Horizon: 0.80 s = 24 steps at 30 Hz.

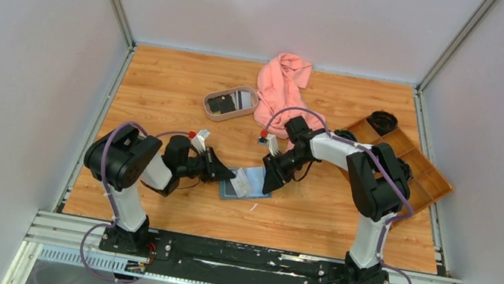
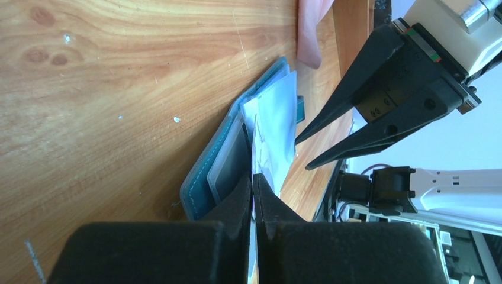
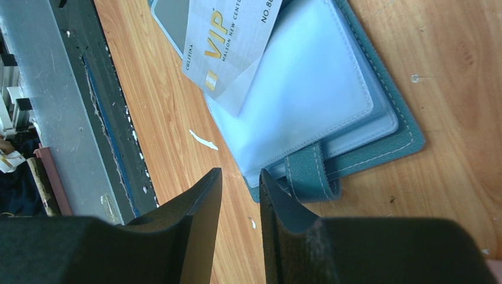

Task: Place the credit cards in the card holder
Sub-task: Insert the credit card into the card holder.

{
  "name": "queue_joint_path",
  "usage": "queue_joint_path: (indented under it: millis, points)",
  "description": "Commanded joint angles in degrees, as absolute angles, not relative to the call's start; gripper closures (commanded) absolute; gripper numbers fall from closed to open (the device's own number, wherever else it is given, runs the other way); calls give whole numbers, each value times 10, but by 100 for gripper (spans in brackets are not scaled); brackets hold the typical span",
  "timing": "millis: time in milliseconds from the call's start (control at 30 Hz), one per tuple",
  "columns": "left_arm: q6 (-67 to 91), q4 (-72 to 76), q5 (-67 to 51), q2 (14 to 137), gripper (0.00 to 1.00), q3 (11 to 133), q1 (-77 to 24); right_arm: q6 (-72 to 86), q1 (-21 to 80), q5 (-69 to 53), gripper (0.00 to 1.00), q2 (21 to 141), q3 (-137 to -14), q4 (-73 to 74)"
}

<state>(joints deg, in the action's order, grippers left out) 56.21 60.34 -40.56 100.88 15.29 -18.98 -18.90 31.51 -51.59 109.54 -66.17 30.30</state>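
Teal-blue bifold card holder (image 1: 246,184) lies open flat on the wood table, centre of the overhead view, between both arms. Left gripper (image 2: 253,190) is clamped tight on the edge of a pale grey-white plastic card (image 3: 231,41) lettered VIP. One card corner sits over the light-blue inner pocket, so it looks lined up for insertion, not seated yet. Right gripper (image 3: 240,173) shows a narrow gap with nothing between the jaws. One finger is at the holder's tab clasp (image 3: 308,177), lower middle of the right wrist view, likely bracing the wallet against sliding; contact can't be confirmed. Other credit cards (image 1: 224,105) wait in the oval beige tray (image 1: 207,101), upper centre.
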Motion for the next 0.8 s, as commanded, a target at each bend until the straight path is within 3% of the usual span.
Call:
queue_joint_path:
  millis: [0, 767]
  points:
    - [555, 559, -388, 1020, 100, 167, -197, -194, 323, -512, 66, 1106, -677, 323]
    - [457, 342, -433, 1006, 100, 252, -200, -187, 323, -497, 66, 1111, -678, 322]
